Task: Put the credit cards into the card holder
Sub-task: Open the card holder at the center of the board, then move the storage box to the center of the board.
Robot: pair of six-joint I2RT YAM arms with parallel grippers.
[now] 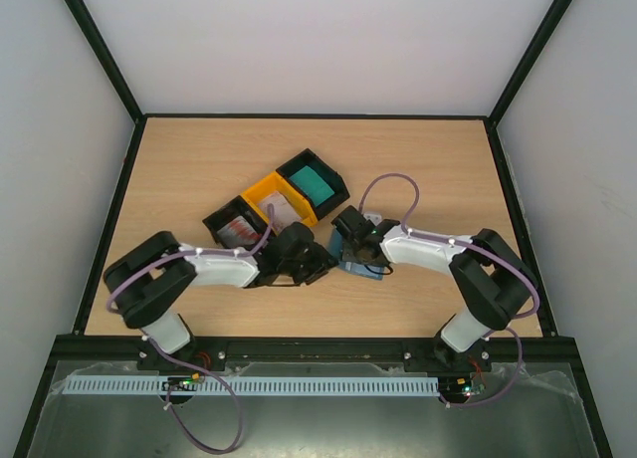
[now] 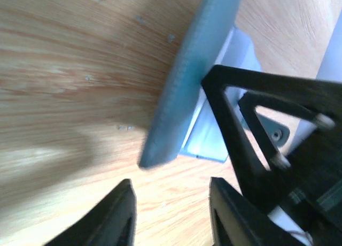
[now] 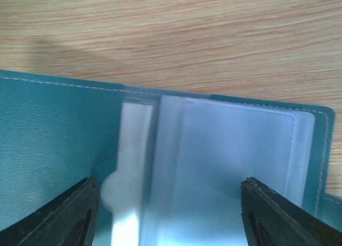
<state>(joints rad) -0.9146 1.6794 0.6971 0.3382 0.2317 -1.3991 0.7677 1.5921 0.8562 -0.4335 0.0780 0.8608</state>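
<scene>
On my overhead feed, the left arm reaches in from its base toward the middle of the light wooden table (image 1: pixel 199 159). Above its forearm sits a diagonal row of three open plastic trays. The nearest, a black tray (image 1: pixel 217 222), holds the credit cards (image 1: pixel 239 231), thin white plastic rectangles with red printing. None of them is in the holder yet. Next comes a yellow tray (image 1: pixel 271 191), then a second black tray (image 1: pixel 336 184) with a teal-green stack (image 1: pixel 315 184) inside.

The left gripper (image 2: pixel 171 203) is low over the table, just in front of the yellow tray. On its wrist camera, I see its two black fingers (image 2: pixel 120 214) standing apart with bare wood between them, clasping nothing.

Just ahead of them is the small slate-blue folding card holder (image 2: pixel 184 85). One cover is tilted up off the table, and a clear plastic sleeve (image 2: pixel 214 133) shows behind it. It lies near the table's centre, between the two grippers and well apart from the cards.

The right gripper (image 3: pixel 168 184) hangs directly over the holder. On its own camera, its fingers (image 3: pixel 69 214) are spread wide on either side of the clear pockets, with the stitched cover to the left. They pinch nothing that I can see.
</scene>
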